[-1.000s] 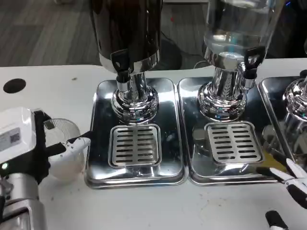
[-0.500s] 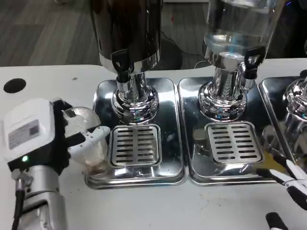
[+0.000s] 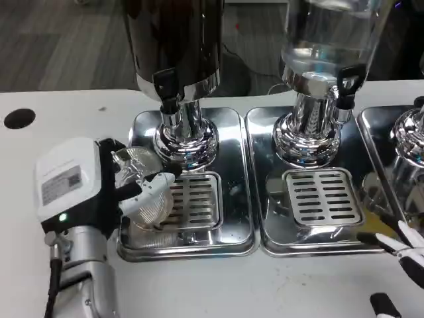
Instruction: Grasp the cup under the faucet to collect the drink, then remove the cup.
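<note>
Now left robot hand (image 3: 99,185) fingers curled around clear cup (image 3: 147,195), beside dark dispenser's faucet (image 3: 168,89).

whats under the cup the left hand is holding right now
The clear cup, held by the left hand, sits over the left edge of the slotted drain grate on the left steel tray. The cup and fingers hide whether its base touches.

Clear cup (image 3: 147,192), tilted; over drip tray's (image 3: 189,242) left edge.
</note>
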`<state>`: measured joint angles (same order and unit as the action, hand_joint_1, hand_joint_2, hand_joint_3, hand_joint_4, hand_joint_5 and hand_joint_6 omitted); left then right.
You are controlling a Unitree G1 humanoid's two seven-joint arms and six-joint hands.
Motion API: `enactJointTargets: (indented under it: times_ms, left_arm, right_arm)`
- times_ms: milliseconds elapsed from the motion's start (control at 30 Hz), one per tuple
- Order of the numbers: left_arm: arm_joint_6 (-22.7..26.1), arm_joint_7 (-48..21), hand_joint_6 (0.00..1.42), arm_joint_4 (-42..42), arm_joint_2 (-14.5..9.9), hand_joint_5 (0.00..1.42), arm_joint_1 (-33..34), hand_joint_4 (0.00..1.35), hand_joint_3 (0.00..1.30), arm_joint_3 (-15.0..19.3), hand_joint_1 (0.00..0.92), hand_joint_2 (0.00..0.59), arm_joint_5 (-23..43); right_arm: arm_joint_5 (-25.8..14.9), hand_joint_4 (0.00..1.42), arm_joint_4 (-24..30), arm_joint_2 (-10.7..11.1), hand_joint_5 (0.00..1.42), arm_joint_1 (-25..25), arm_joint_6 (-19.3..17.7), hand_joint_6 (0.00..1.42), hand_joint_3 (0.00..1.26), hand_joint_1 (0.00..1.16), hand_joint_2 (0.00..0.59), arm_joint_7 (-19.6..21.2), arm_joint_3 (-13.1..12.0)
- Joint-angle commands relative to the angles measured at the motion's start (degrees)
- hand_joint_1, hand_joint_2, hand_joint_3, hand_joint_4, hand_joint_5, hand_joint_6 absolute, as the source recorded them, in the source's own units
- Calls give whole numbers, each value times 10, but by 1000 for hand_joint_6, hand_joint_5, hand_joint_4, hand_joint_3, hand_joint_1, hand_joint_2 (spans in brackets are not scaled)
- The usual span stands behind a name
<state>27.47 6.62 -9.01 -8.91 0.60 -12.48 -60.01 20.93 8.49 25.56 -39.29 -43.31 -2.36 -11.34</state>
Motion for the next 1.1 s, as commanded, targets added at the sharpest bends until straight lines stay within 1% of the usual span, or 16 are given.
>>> enactJointTargets:
  times_ms: [33, 433, 800, 1033, 1100]
  left_arm:
    - [-16, 37, 905, 29, 10, 863, 27, 655, 560, -12, 314, 130, 16]
    - [0, 30, 908, 72, 10, 863, 90, 653, 551, -25, 303, 133, 25]
    - [4, 37, 910, 127, 19, 863, 134, 653, 548, -48, 301, 133, 40]
    - [2, 40, 914, 153, 27, 852, 143, 653, 547, -55, 255, 117, 49]
    - [4, 39, 895, 154, 25, 836, 144, 639, 534, -56, 189, 82, 50]
  right_arm:
    - [-9, 0, -13, 8, 0, 9, -8, 0, 173, 452, 434, -7, -2]
    - [-12, 0, -31, 10, 0, 27, -10, 0, 169, 452, 434, -15, 7]
    - [-16, 0, -54, 10, 0, 36, -14, 0, 169, 452, 434, -14, 7]
    - [-21, 0, -57, 11, 0, 37, -16, 0, 169, 452, 434, -15, 5]
    - [-21, 0, -57, 11, 0, 38, -15, 0, 169, 452, 434, -16, 5]
